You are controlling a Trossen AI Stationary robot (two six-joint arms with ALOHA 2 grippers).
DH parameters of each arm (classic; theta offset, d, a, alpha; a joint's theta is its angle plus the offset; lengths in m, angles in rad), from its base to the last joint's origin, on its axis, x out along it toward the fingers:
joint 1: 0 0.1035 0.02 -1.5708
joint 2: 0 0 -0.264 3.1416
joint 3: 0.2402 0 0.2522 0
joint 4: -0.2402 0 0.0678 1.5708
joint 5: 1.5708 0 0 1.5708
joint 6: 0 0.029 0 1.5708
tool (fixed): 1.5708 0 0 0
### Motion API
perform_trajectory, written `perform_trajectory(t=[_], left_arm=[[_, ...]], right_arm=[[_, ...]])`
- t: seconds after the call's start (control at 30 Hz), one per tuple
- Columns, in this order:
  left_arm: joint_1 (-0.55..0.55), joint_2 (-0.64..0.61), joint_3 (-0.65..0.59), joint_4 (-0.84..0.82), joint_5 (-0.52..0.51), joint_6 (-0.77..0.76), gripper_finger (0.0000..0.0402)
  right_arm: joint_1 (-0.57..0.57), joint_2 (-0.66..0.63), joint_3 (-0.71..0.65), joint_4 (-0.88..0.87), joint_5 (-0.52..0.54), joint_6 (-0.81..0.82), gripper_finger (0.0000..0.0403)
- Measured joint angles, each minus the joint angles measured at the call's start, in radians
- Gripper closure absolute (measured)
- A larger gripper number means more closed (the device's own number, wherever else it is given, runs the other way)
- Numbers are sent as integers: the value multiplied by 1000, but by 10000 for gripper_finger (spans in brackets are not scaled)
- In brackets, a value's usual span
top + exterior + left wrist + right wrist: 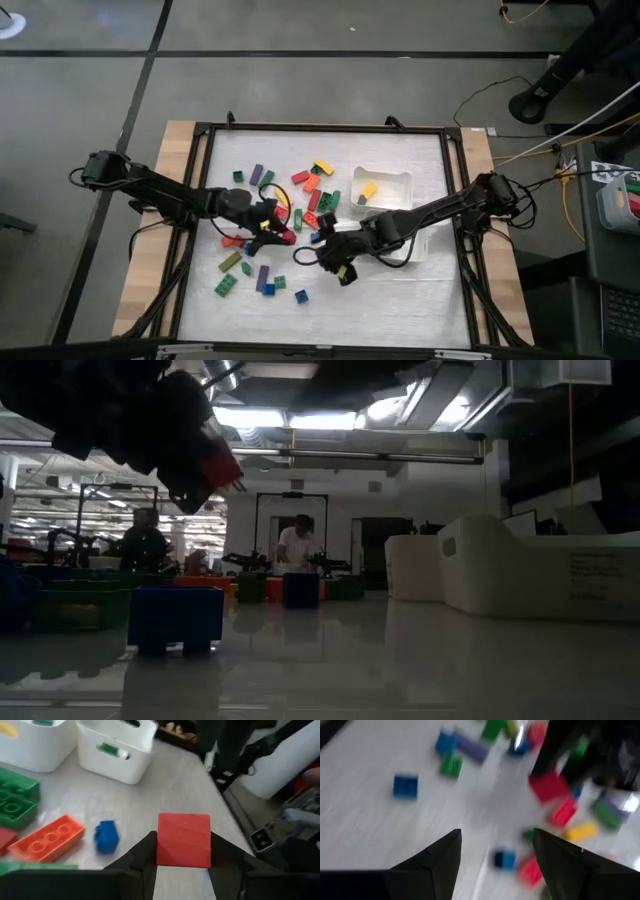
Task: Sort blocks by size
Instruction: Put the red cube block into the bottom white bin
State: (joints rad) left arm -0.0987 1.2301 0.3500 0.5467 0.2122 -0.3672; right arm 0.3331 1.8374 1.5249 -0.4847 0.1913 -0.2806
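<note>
My left gripper is shut on a red cube left of the table's middle, among the scattered blocks. The low view shows the cube raised above the table. My right gripper hangs open and empty just right of the left one, over bare table near a blue block. Red, green, blue, yellow, orange and purple blocks lie flat on the white mat. An orange bar and a small blue block lie ahead of the left gripper. My left gripper pinches the red cube by two opposite side faces, one finger on each. The fingers come nearly level from the table's left, pointing toward the trays. The cube is lifted clear of the table.
Two white trays stand right of the middle: the far one holds a yellow and a green block, and the right arm partly covers the near one. A black frame rims the mat. People stand in the room beyond.
</note>
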Motion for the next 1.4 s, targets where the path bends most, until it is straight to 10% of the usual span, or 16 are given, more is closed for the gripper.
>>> perform_trajectory(t=[1.4], left_arm=[[-106, 2, 45, 198, -6, 25, 276]], right_arm=[[-33, 77, -1, 364, -1, -303, 172]])
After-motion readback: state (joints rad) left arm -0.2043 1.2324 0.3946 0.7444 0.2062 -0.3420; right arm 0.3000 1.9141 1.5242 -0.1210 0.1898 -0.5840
